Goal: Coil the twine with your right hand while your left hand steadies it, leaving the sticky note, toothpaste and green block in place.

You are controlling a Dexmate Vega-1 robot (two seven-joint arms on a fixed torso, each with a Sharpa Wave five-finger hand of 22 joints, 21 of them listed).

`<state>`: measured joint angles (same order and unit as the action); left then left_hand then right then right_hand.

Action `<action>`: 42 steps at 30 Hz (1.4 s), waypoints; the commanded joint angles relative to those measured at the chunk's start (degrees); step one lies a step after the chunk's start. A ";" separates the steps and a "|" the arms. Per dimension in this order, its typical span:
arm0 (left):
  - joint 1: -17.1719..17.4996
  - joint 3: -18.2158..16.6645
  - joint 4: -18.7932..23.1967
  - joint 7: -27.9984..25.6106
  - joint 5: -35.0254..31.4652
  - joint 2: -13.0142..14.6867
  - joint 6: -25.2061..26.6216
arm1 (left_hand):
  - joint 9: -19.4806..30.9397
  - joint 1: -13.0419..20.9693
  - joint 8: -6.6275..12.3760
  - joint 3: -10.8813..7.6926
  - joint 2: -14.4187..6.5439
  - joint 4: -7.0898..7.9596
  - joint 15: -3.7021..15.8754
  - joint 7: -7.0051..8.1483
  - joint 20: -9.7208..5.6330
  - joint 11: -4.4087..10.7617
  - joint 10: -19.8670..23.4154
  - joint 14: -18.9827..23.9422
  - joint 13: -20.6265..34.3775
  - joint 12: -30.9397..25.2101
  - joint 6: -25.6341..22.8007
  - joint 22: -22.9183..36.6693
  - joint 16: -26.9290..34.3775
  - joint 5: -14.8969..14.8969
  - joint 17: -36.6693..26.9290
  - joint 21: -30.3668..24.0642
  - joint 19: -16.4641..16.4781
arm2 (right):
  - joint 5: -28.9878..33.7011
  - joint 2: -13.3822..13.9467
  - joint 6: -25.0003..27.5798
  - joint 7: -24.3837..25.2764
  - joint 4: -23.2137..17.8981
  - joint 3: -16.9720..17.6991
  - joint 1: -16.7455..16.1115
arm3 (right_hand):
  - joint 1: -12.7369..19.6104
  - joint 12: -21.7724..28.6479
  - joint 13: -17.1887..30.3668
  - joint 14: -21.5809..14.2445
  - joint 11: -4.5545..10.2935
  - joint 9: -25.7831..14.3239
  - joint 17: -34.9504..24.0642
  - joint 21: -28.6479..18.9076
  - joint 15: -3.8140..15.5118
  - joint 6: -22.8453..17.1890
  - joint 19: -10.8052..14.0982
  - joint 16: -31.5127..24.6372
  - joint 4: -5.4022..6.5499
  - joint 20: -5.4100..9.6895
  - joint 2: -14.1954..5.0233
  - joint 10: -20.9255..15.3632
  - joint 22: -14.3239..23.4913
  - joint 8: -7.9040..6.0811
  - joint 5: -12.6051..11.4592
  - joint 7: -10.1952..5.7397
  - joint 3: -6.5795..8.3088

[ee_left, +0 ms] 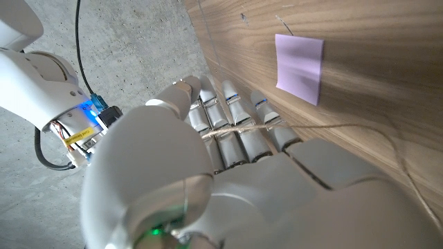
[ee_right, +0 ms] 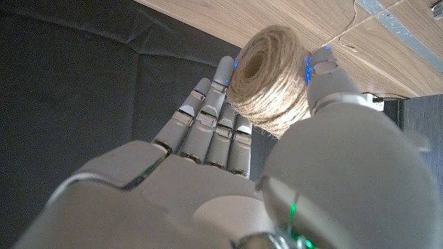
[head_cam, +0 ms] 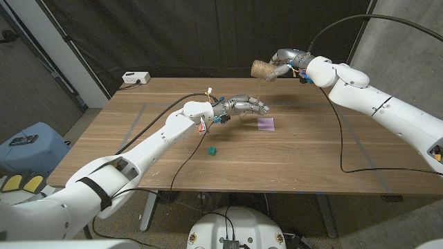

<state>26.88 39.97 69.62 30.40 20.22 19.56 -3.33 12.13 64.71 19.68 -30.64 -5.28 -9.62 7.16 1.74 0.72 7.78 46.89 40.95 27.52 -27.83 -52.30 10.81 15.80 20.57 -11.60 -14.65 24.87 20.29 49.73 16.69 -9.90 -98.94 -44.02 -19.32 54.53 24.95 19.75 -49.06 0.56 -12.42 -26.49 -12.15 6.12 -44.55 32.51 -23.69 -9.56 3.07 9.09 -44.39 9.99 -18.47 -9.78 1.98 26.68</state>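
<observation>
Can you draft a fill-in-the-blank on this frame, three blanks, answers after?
1. The right hand holds a ball of tan jute twine raised ___ the wooden table.
2. The square paper sticky note is ___ in colour.
3. A twine strand lies across the ___ hand's fingers.

Answers: above; purple; left

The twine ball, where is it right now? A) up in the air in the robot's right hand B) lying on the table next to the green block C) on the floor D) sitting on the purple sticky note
A: the right hand holds the twine ball up above the table's far edge, fingers around it.
</observation>
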 commanded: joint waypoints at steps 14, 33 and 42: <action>-0.13 -0.33 2.04 1.44 1.07 0.62 -0.68 | 0.25 -0.24 0.31 0.77 -0.17 0.47 0.00 -0.02 -0.10 0.20 0.73 0.90 0.78 -0.01 -0.73 0.10 -0.03 0.26 -0.49 -0.41 0.76 | 0.55 0.59 1.59 0.90 2.31 -0.04 -0.07 | 7.36 0.05 -0.13 -0.82 8.91 -0.11 -0.24 -0.07 7.54 -10.86 0.58 0.45 0.21 3.35 -7.17 -9.88 0.25 -0.53 -0.55 -9.29 -0.48; 0.09 -0.73 4.44 3.41 2.38 1.80 0.01 | 0.30 -0.57 0.32 1.04 -0.20 0.49 -0.03 -0.02 -0.13 0.08 0.88 0.93 1.30 0.14 -0.79 0.11 -0.22 0.31 -0.50 -0.41 0.80 | 1.76 0.41 -0.25 -0.41 5.79 -1.99 1.12 | 7.74 -0.31 -0.29 -0.78 9.28 -0.15 -0.23 -0.04 7.58 -10.95 0.66 1.01 0.22 3.45 -7.35 -9.75 0.25 -0.52 -0.57 -9.95 -0.94; -0.53 -0.56 4.65 4.03 2.20 1.71 -0.58 | 0.32 -0.72 0.33 1.05 -0.24 0.51 -0.09 -0.11 -0.12 0.06 0.98 1.05 1.50 0.21 -0.83 0.11 -0.32 0.36 -0.45 -0.42 0.82 | 2.28 0.41 -0.77 -1.35 6.76 -2.75 1.39 | 7.86 -0.40 -0.25 -0.88 9.39 -0.16 -0.33 -0.02 7.56 -10.99 0.66 1.13 0.26 3.50 -7.45 -9.72 0.25 -0.51 -0.57 -10.02 -1.16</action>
<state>26.89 39.35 73.78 33.68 22.31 21.16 -3.62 12.12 64.46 19.72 -29.76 -5.53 -9.23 7.06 1.54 0.50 7.68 47.40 41.45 28.84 -27.83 -52.50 10.79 15.80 20.57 -11.86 -14.65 25.08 21.93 50.07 16.62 -10.29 -93.37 -45.89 -18.28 54.97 24.28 19.25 -49.57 0.84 -12.40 -26.72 -12.15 6.23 -44.75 32.51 -22.82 -9.48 3.07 9.53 -45.11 9.99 -18.76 -9.86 2.18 25.50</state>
